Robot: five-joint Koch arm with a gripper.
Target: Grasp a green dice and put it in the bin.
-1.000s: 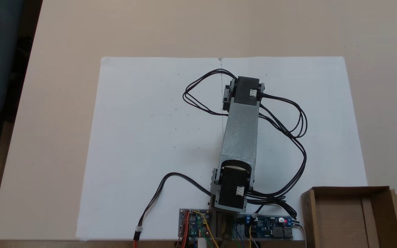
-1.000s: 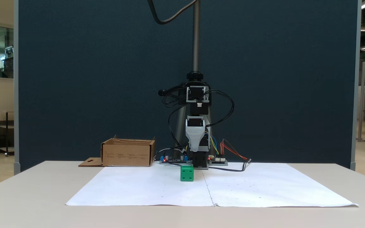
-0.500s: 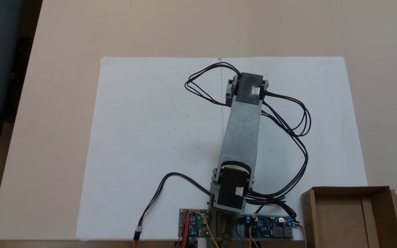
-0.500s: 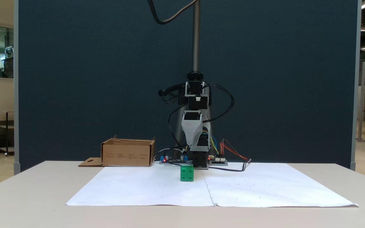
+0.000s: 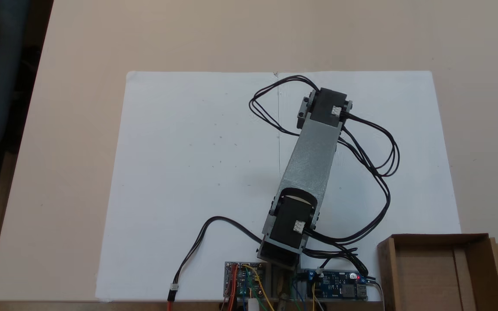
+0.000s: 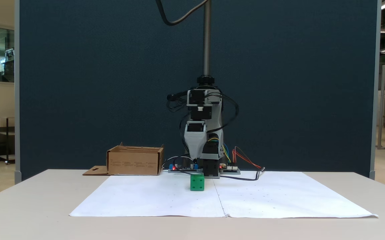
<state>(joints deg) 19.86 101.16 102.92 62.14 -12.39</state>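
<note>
Above the green dice (image 6: 197, 183) — arm newly swung toward the bin (image 6: 134, 162) — end effector (image 6: 195, 156) state unreadable.

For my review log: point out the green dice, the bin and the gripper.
green dice (image 6: 197, 183): fixed view, its front face.
bin (image 5: 443, 238): fixed view, its far wall's rim.
gripper (image 6: 196, 156): fixed view, its tapered grey tip.

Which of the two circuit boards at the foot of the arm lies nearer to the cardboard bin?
The blue board, on the right in the fixed view from above, just beside the bin. The other board sits further left, away from it.
</note>
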